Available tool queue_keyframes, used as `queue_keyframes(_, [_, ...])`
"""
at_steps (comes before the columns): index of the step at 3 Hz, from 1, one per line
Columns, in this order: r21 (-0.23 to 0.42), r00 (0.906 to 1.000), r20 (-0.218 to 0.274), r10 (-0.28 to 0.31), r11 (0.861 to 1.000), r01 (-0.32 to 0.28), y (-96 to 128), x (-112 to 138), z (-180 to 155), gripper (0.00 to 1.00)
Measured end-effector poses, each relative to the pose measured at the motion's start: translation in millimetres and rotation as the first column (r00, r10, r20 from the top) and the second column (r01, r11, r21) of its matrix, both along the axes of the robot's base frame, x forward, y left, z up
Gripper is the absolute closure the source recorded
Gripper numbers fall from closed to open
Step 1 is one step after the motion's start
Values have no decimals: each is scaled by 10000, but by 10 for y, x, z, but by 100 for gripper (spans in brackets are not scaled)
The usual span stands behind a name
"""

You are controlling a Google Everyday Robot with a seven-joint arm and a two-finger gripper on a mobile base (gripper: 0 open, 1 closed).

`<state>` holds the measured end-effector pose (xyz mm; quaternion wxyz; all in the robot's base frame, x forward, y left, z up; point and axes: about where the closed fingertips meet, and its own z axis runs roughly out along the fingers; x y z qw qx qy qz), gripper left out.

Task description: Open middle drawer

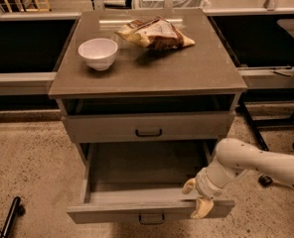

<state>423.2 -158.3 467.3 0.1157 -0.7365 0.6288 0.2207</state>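
Note:
The middle drawer (pixel 118 213) is grey-brown and stands pulled well out of the cabinet, its shallow tray showing empty. Its small dark bar handle (pixel 152 218) sits at the centre of the low front. My gripper (pixel 195 198) is at the right part of that front. One tan finger (pixel 189 186) is inside the tray and the other finger (pixel 202 208) is outside, so it is part open astride the front panel. The white arm (pixel 256 163) comes in from the right. The top drawer (pixel 186 126) above is closed. The lowest drawer is hidden.
A white bowl (pixel 98 52) and a chip bag (pixel 154 33) lie on the cabinet top (pixel 186 71). Dark low shelving flanks the cabinet on both sides. A black frame leg (pixel 254 128) stands at the right and a dark pole (pixel 10 218) lies at the lower left on the speckled floor.

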Motion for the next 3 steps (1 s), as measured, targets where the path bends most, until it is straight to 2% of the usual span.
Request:
queue_keyframes(1, [-254, 9991, 397, 153, 9996, -143, 31, 35, 210, 40])
queue_keyframes(2, [-324, 9943, 1064, -34, 9995, 69, -25, 287, 272, 57])
queue_keyframes(3, [-494, 9854, 1675, -319, 9979, 407, -74, 600, 168, 78])
